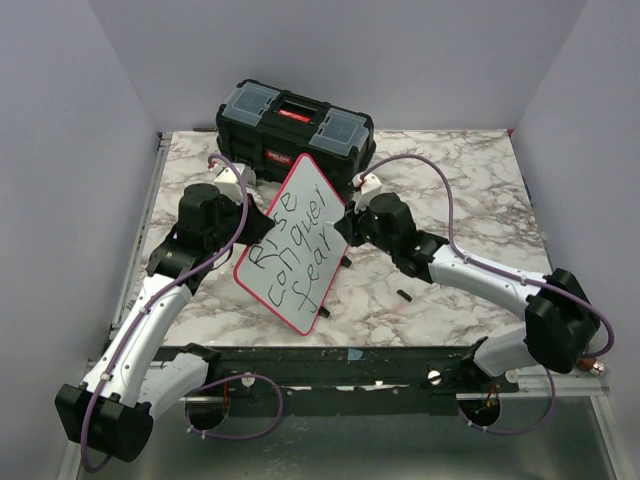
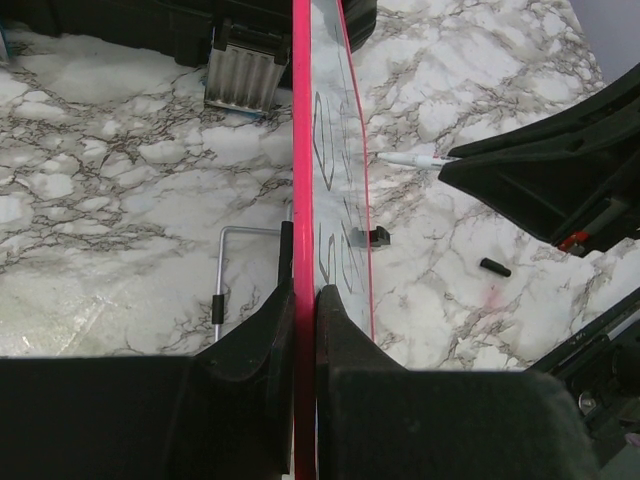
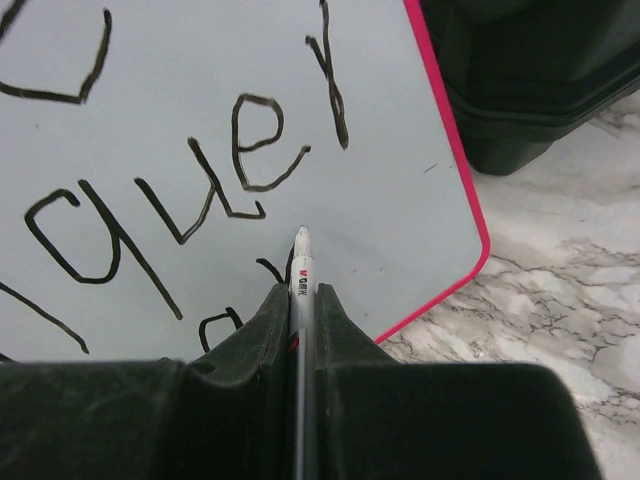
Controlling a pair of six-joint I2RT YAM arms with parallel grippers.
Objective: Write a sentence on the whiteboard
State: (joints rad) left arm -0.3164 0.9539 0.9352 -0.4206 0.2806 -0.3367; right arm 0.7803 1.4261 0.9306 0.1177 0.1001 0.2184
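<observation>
Pink-rimmed and glossy white, the board (image 1: 297,243) stands tilted over the marble surface (image 1: 450,170), before the toolbox (image 1: 295,125), its upper edge pinched in our left tool (image 2: 303,300). Our right tool (image 3: 303,297) is pressed onto the marker (image 3: 301,262), tip at the board's face below "conquer", among the 3 lines of the sentence (image 1: 288,258).

Lowest line of the sentence (image 3: 236,140) behind the right gripper (image 3: 302,293)
</observation>
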